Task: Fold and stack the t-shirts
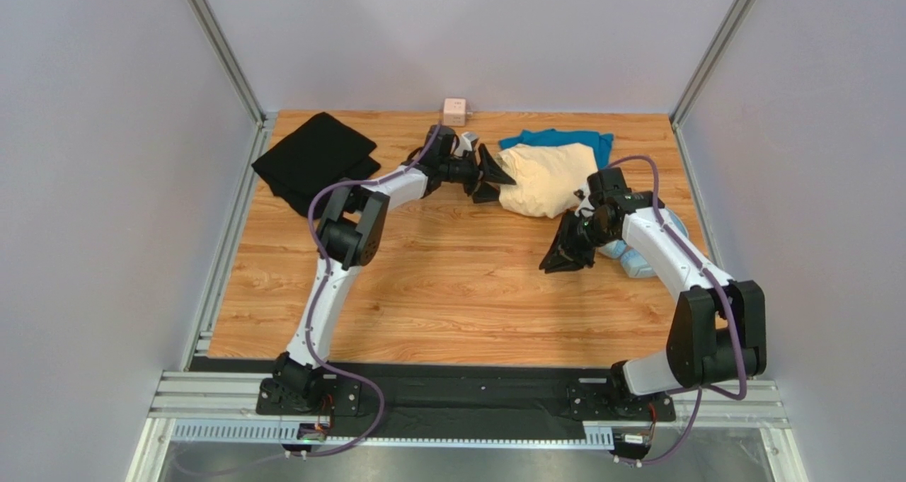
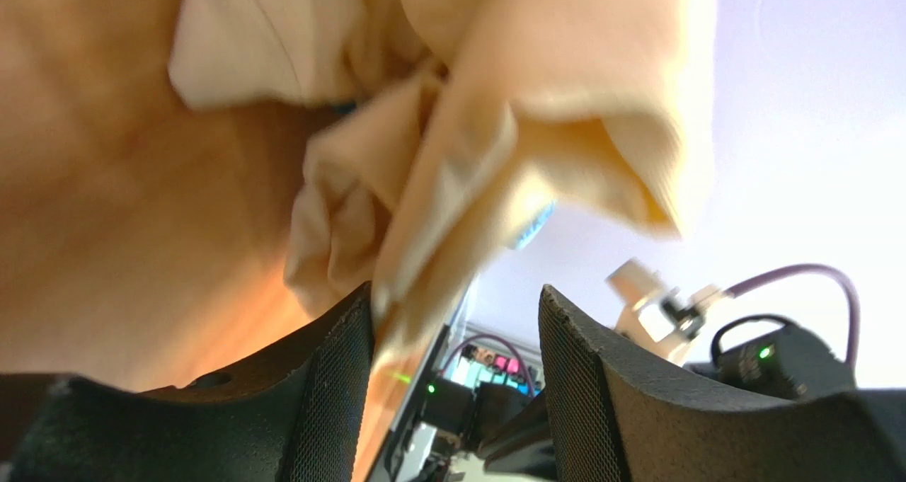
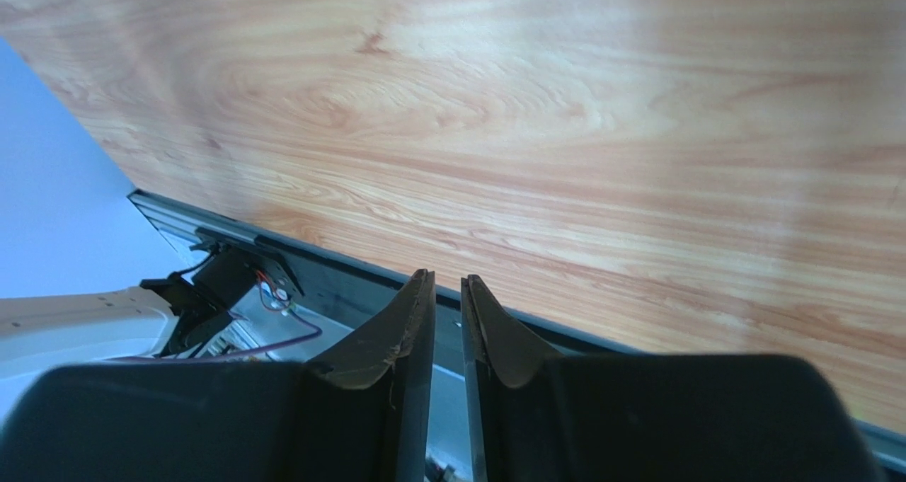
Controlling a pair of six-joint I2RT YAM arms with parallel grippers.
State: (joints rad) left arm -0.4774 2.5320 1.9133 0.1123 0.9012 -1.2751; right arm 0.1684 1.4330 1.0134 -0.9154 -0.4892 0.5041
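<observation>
1. Left gripper (image 2: 457,323) jaws apart, cream shirt (image 1: 548,179) hem draped loose on one pad; right gripper (image 3: 447,323) nearly closed, empty.
2. Cream shirt, 1 o'clock: bunched over teal shirt (image 1: 558,138).
3. Black shirt (image 1: 314,158), 11 o'clock: roughly folded, unstacked.

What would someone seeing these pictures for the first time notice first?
Probably the rumpled pale cream-yellow cloth t-shirt at the far middle of the wooden table, with the left gripper at its edge, jaws apart. Next, the black cloth t-shirt at the far left corner.
</observation>
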